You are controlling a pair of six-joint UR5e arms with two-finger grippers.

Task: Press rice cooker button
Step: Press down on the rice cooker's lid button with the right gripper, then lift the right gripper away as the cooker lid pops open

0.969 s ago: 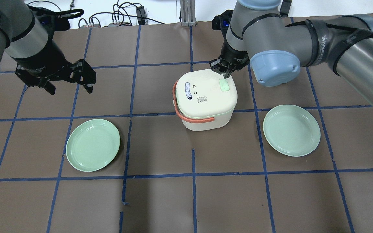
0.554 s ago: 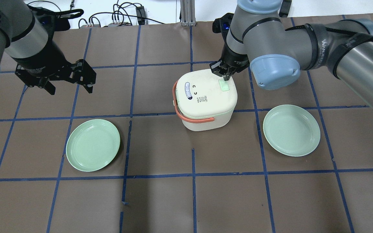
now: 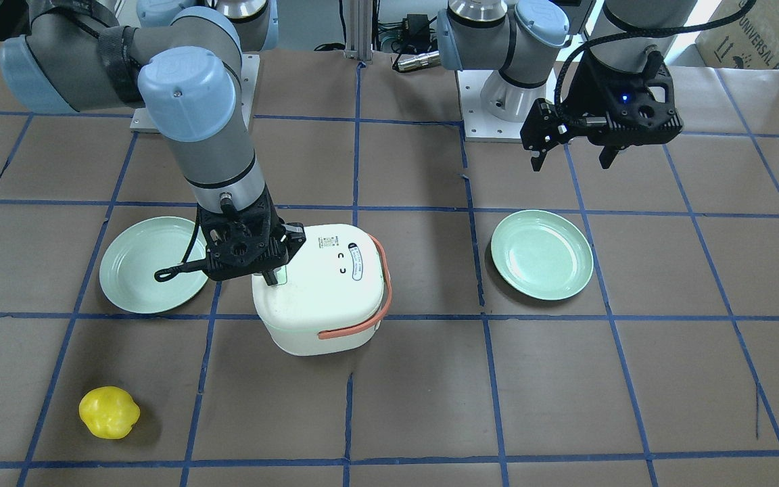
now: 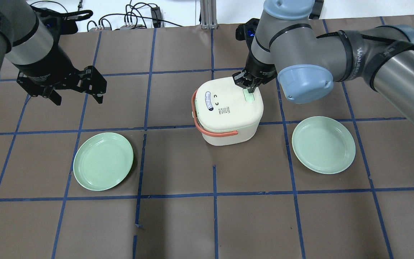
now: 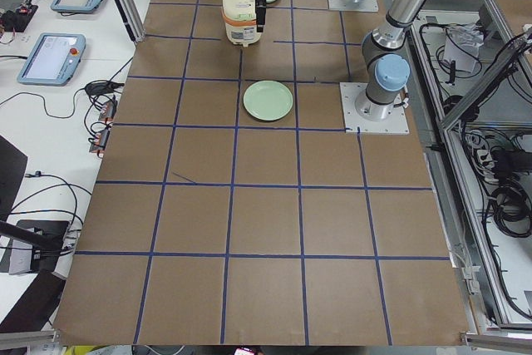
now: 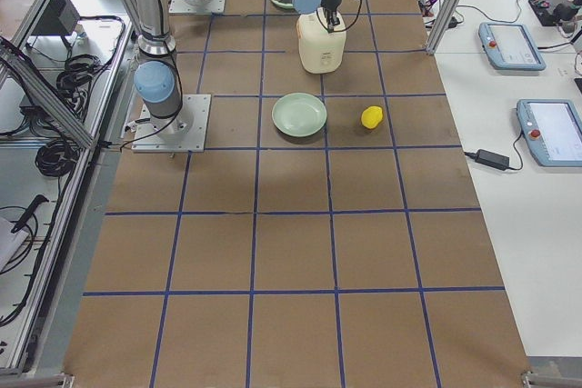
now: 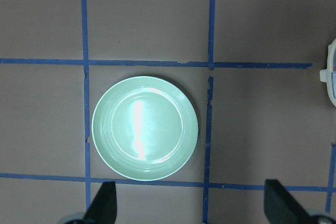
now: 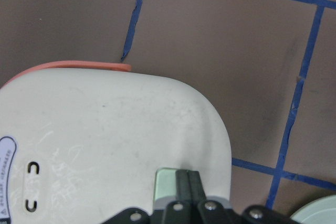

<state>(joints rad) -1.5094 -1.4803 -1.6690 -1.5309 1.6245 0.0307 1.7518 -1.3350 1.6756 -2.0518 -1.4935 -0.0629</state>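
A cream rice cooker (image 4: 228, 108) with an orange handle (image 4: 217, 132) stands mid-table; it also shows in the front view (image 3: 322, 291). Its pale green button (image 4: 249, 97) is on the lid's far right part. My right gripper (image 4: 249, 88) is shut, its fingertips down on the button, as seen in the front view (image 3: 271, 277) and the right wrist view (image 8: 188, 187). My left gripper (image 4: 77, 95) is open and empty, hanging above the table far left of the cooker (image 3: 569, 155). The left wrist view shows its fingertips (image 7: 105, 208) above a green plate.
Two green plates lie on the table, one left (image 4: 103, 161) and one right (image 4: 323, 144) of the cooker. A yellow pepper-like object (image 3: 109, 411) lies near the operators' edge. Cables run along the table's far edge (image 4: 135, 19).
My right gripper has come down and slightly toward the cooker, from just above the button onto it. The left arm has not moved.
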